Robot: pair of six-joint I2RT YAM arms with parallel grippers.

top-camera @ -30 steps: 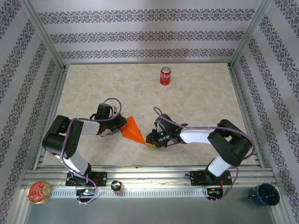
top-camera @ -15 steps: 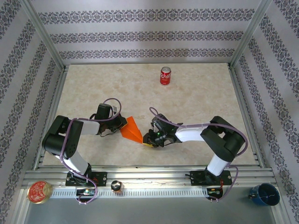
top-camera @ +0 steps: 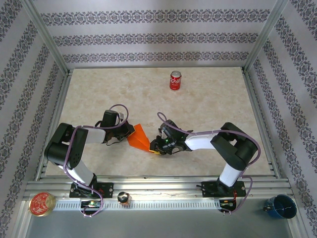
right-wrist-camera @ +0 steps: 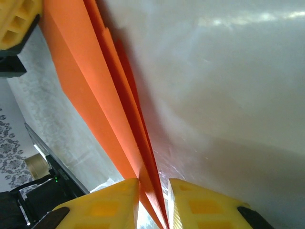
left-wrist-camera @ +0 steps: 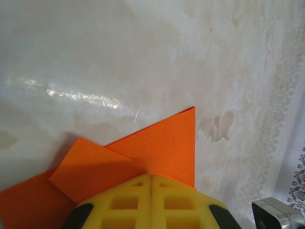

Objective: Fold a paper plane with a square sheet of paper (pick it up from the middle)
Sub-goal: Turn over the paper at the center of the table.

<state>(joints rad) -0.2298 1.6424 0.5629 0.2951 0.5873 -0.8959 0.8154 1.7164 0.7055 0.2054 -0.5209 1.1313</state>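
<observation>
The orange paper is folded into a pointed dart, the paper plane [top-camera: 140,137], lying mid-table between both arms. My left gripper [top-camera: 130,132] sits at its wide end. In the left wrist view its yellow fingers are pressed together [left-wrist-camera: 151,177] with the overlapping orange flaps [left-wrist-camera: 157,148] running under their tips. My right gripper [top-camera: 155,147] is at the pointed near end. There the stacked folds [right-wrist-camera: 95,81] pass edge-on between its narrowly spaced fingers [right-wrist-camera: 153,183], touching the left finger [right-wrist-camera: 119,200]. The left gripper's yellow finger [right-wrist-camera: 14,21] shows at the paper's far end.
A red soda can [top-camera: 175,80] stands upright at the back centre of the marble-patterned table [top-camera: 208,109]. Metal frame rails [top-camera: 257,99] and patterned walls border the table. On the near ledge sit a round tin [top-camera: 41,204] and a blue cup [top-camera: 281,206].
My right gripper has slid a little to the left along the paper's pointed end, its elbow swinging in. The left gripper and the paper stay put.
</observation>
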